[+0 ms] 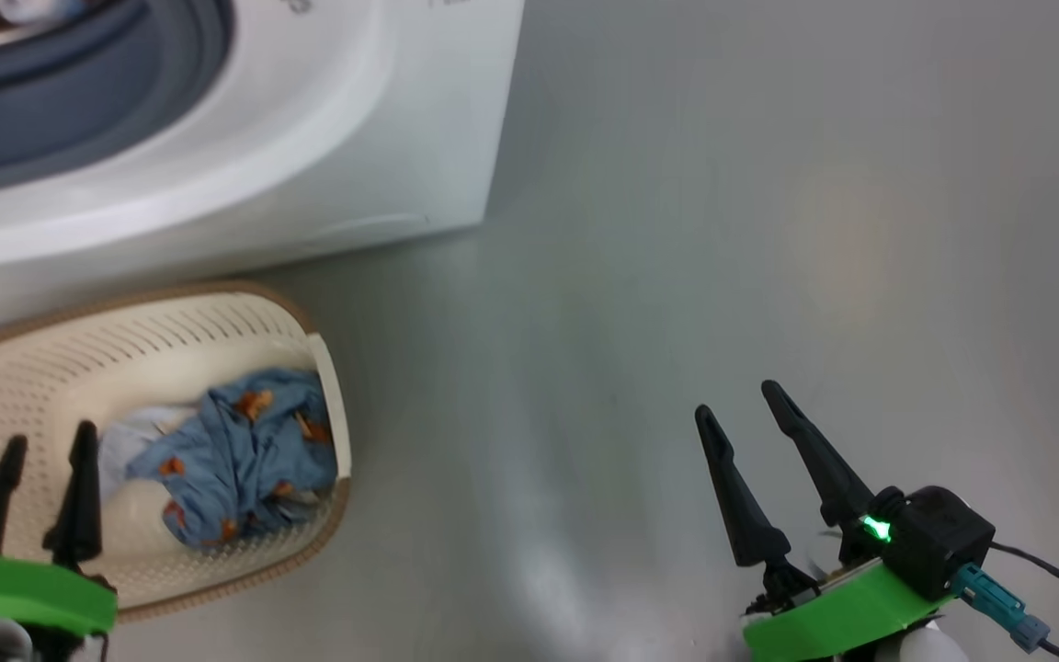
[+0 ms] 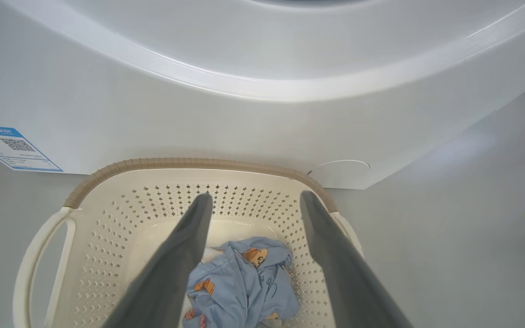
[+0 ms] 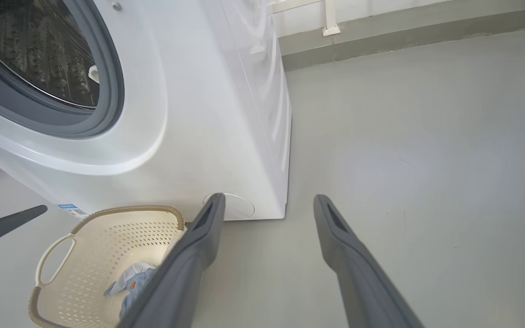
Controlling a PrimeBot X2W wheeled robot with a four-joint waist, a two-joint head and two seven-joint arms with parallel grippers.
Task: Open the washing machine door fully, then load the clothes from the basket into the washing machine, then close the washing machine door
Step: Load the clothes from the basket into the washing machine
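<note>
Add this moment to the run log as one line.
left gripper: open, over basket | right gripper: open, over floor | clothes: in basket, ungripped | washing machine: drum opening uncovered

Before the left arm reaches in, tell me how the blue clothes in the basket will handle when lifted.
The clothes lie crumpled in folds, so they will probably hang floppy from a pinch. They look few and thin, so likely light. The white fabric beside them may drag along or stay behind.
</note>
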